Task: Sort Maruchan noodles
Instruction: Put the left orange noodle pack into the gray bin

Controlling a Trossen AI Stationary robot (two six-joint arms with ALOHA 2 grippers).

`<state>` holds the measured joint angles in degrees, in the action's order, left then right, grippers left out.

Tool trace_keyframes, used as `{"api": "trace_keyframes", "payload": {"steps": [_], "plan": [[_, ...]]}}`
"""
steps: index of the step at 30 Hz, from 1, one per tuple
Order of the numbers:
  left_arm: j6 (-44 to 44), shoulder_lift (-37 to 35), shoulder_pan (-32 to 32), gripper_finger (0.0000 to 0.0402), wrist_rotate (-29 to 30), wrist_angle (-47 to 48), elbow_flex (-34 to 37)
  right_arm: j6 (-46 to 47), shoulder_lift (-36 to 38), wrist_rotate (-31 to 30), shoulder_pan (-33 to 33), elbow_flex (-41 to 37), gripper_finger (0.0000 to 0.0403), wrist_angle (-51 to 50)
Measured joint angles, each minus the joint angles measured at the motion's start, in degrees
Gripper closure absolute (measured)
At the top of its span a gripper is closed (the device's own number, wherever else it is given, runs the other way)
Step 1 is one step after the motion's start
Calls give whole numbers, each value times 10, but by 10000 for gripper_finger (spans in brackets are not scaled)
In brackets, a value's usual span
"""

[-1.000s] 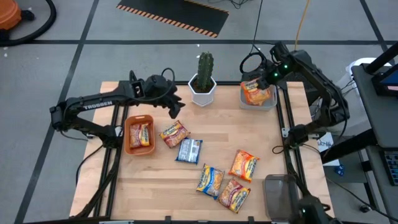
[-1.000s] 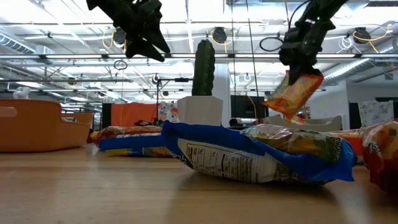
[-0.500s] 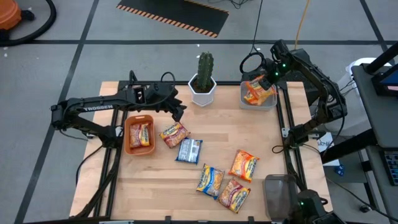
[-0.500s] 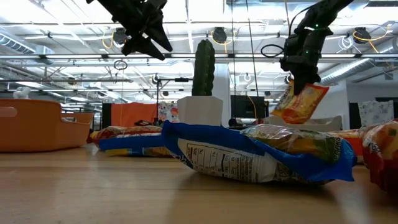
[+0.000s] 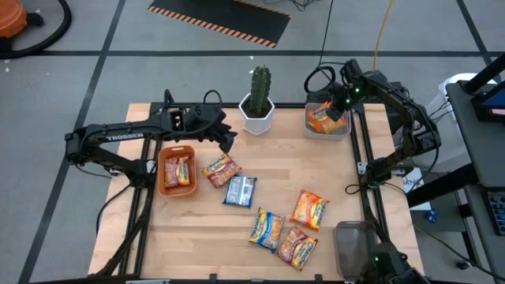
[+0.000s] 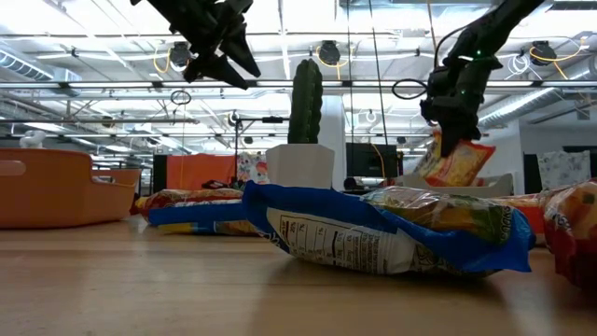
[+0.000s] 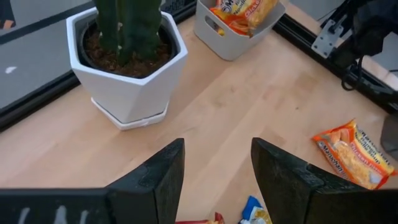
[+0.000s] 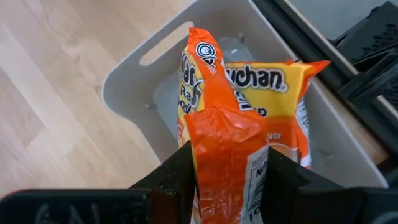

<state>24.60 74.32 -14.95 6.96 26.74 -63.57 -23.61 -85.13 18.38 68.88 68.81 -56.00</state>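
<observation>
My right arm reaches over the far right corner of the tabletop (image 5: 339, 181), its right hand (image 5: 334, 108) pointing down into the grey bin (image 5: 309, 126) there. From my right wrist camera I see the fingers clamped on an orange packet (image 8: 227, 134), which hangs upright inside the bin with another orange-yellow packet just behind it. The level camera shows what the overhead one does not: that packet (image 6: 454, 161) hangs tilted below the hand, its lower end in the bin.

My left arm stretches along the far edge, and the left hand (image 5: 226, 139) hovers above the tabletop beside the potted cactus (image 5: 258, 101). The left wrist camera shows its fingers (image 7: 166, 171) apart with nothing between them.

The orange bin (image 5: 164, 181) near the left edge holds one packet (image 5: 178, 170). Just beside it lie a red-orange packet (image 5: 220, 169) and a blue packet (image 5: 240, 190). Nearer the front right corner lie three more: a blue and yellow one (image 5: 267, 229), an orange one (image 5: 309, 209) and a red-orange one (image 5: 296, 246).
</observation>
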Motion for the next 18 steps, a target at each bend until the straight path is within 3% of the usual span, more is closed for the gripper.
{"api": "trace_keyframes", "payload": {"steps": [5,9,15,18], "plan": [[-32,0,-1,211,1,1,0,3,2,-17,-1,-6,277,9],[-55,0,-13,211,-5,6,0,40,17,-55,-1,-5,234,35],[-97,0,-50,211,-72,21,0,69,36,-98,-16,-2,157,64],[-127,0,-68,211,-119,34,0,136,49,-95,-25,-2,137,74]]}}
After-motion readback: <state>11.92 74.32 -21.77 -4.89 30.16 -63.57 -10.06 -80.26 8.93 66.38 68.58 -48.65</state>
